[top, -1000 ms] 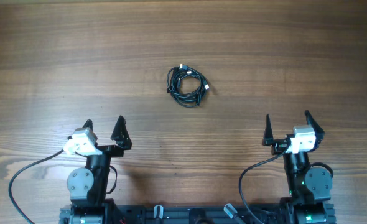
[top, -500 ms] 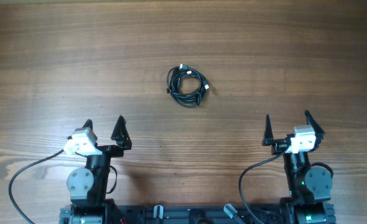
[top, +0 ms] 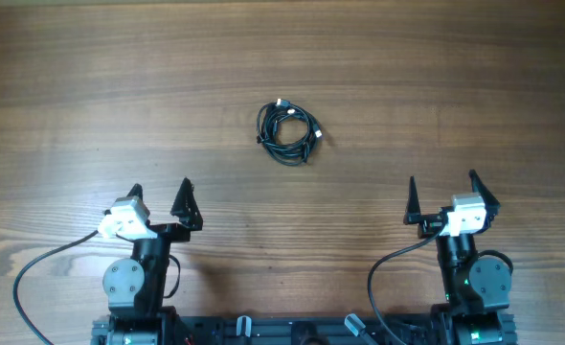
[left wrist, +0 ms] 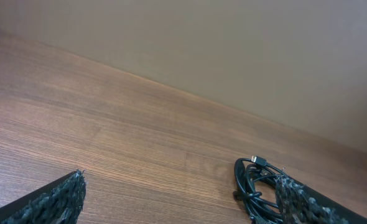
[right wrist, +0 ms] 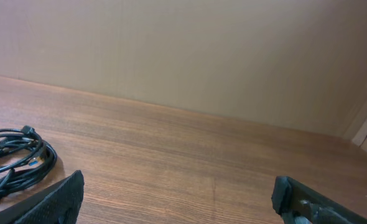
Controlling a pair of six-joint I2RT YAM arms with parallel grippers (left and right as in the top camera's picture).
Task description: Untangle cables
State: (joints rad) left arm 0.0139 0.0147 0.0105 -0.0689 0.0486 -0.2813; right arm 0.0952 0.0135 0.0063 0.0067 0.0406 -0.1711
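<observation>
My left pincer (top: 160, 187) and right pincer (top: 442, 178) hang near the bases, both wide open, holding nothing; I judge no grasp is started yet. Farther out, the cables (top: 287, 132) lie in 1 tangled coil on the surface (top: 436, 77), midway between both arms.

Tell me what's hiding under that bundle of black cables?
Only the wooden table shows under the cables, even through their loops. Where strands overlap, the lower ones are covered.
</observation>
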